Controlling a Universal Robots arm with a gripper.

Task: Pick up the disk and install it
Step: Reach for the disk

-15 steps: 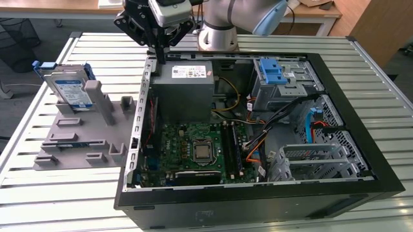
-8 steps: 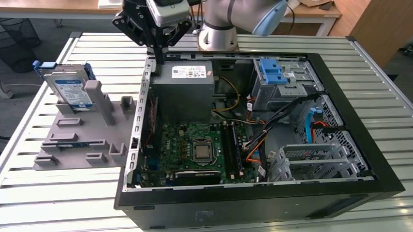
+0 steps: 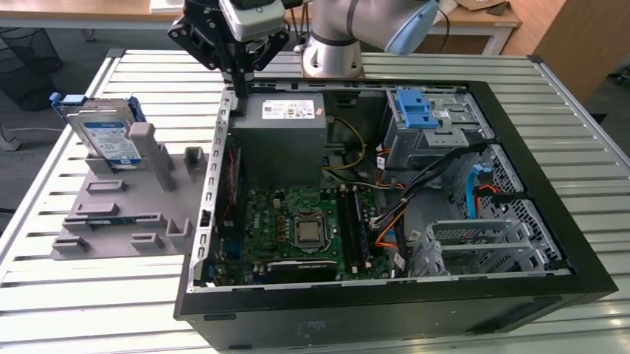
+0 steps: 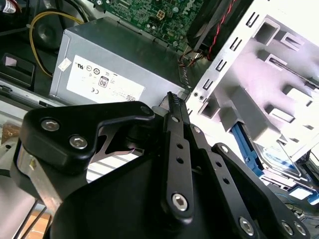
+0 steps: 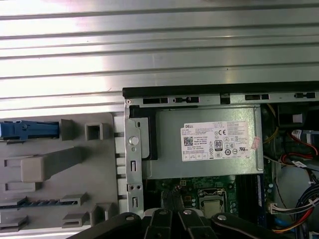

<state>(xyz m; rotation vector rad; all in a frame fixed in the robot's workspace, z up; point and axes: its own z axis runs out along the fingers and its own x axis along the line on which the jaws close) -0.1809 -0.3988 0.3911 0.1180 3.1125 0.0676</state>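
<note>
Slatted table (image 3: 88, 295) under the computer case (image 3: 394, 313): bare ribbed metal, satin, catching glare. The case itself is sheet metal, matt black outside.

Inside the case:
- The power supply (image 3: 285, 136) is dull grey sheet metal with a white paper label.
- The motherboard (image 3: 295, 228) is glossy green board.
- The drive cage (image 3: 482, 243) is bright, perforated bare metal.
- The latch (image 3: 418, 110) is smooth blue plastic.

Beside the case:
- The holder (image 3: 128, 214) is matt grey plastic.
- The disk (image 3: 106, 136) is silver-grey metal with a glossy white and blue label, framed by a bright blue plastic bracket.

Above the case rim, the gripper (image 3: 237, 74) has matt black links with shiny metal screw heads (image 4: 180, 200).
</note>
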